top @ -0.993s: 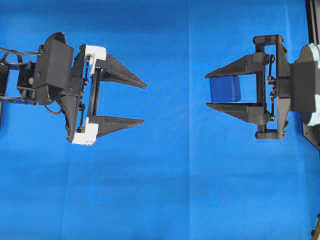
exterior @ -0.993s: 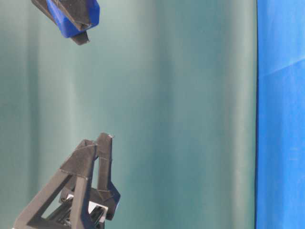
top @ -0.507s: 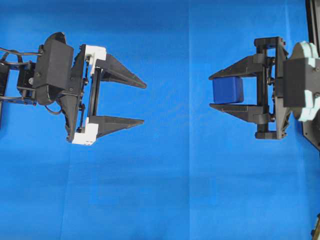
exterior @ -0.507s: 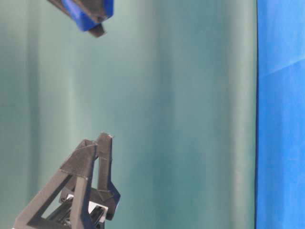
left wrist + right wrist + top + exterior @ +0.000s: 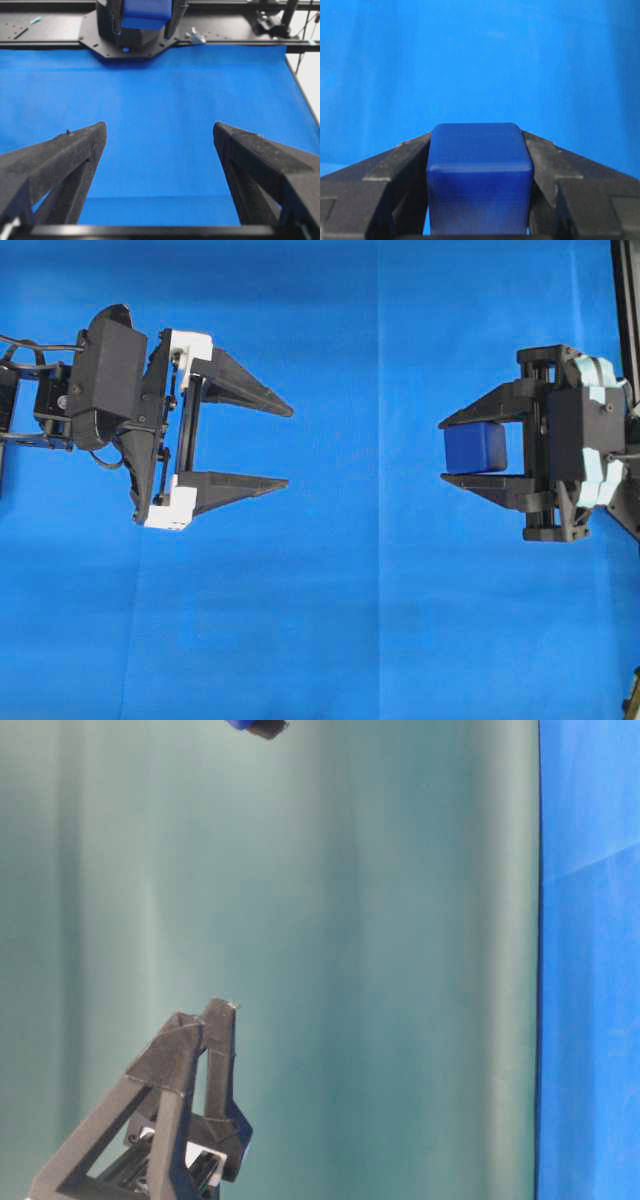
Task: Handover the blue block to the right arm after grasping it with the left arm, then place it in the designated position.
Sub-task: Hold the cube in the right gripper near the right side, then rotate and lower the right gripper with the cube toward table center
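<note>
With the block (image 5: 475, 448) clenched between its fingers, the right end effector (image 5: 455, 453) has drawn back and tipped downward, farther from the left end effector (image 5: 288, 446), which hangs wide open and empty, so the handover looks done and placing remains.

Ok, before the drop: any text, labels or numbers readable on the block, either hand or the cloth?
None in any view.
Block: plain blue faces, no marking.
Right hand, shut on the block: black with pale teal patches, no lettering.
Left hand, open: black and white parts, no lettering.
Cloth: plain blue.
</note>
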`<control>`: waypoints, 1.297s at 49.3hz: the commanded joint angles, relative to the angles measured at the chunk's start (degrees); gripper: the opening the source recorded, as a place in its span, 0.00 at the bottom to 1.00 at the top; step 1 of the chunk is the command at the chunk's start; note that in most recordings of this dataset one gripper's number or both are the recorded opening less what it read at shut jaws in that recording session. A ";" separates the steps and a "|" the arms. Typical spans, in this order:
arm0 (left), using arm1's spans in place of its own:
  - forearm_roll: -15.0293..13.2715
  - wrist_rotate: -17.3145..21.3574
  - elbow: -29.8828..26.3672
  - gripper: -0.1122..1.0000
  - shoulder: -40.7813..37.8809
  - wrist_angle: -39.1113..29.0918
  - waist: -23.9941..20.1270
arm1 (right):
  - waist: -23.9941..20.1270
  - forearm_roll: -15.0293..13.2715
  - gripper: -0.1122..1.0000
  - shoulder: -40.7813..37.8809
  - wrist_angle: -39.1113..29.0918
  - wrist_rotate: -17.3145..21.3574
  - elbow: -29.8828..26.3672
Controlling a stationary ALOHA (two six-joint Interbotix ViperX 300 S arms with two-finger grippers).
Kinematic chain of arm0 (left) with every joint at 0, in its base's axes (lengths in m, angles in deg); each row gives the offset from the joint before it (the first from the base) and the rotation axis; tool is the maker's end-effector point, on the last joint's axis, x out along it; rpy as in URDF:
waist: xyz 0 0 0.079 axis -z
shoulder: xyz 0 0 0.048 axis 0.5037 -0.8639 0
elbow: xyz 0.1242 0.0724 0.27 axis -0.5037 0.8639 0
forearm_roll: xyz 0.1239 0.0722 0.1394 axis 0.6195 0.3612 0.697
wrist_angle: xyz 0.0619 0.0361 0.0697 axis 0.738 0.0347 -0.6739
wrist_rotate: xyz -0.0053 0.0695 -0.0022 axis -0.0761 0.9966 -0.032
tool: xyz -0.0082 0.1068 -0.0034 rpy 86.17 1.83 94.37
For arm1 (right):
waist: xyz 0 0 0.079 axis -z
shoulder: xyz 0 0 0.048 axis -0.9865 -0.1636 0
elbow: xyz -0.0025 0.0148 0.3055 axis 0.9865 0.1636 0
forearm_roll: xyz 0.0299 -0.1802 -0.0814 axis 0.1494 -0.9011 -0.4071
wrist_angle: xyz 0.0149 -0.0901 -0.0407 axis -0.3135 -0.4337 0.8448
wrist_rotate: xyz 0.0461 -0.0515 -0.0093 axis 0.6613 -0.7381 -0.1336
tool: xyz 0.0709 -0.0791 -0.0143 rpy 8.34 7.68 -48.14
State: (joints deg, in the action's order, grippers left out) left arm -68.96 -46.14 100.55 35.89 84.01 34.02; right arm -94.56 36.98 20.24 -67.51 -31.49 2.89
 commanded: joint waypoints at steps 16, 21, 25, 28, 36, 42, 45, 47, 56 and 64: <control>0.09 0.00 -0.62 0.92 1.05 0.18 -0.18 | -0.18 0.09 0.47 0.09 0.18 -0.18 -0.70; 0.09 0.00 -0.62 0.92 1.05 0.18 -0.18 | -0.18 0.09 0.47 0.00 0.18 -0.26 -0.62; 0.09 0.00 -0.53 0.92 1.05 0.18 -0.09 | -0.18 0.09 0.47 0.09 0.09 -0.26 -0.62; 0.09 0.00 -0.62 0.92 1.05 0.09 -0.09 | -0.18 0.09 0.47 0.09 0.18 -0.26 -0.62; 0.09 -0.09 -0.62 0.92 1.05 0.18 -0.18 | -0.18 0.09 0.47 0.09 0.09 -0.18 -0.62; 0.09 -0.09 -0.62 0.92 1.05 0.18 -0.09 | -0.18 0.09 0.47 0.00 0.26 -0.09 -0.53; 0.09 -0.09 -0.62 0.92 1.05 0.18 -0.09 | -0.18 0.09 0.47 -0.53 0.62 0.00 -0.35; 0.09 -0.09 -0.62 0.92 1.05 0.18 -0.18 | -0.18 0.09 0.47 -1.05 1.05 0.09 -0.18; 0.09 -0.09 -0.62 0.92 1.14 0.18 -0.09 | -0.18 0.26 0.47 -5.27 6.42 0.35 1.05; 0.09 -0.09 -0.53 0.92 1.05 0.18 -0.18 | -0.18 0.26 0.47 -9.67 12.30 2.46 2.02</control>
State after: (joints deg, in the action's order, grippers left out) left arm -68.96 -46.14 100.55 35.89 83.84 34.02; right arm -94.56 37.16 11.89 -57.67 -29.64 5.36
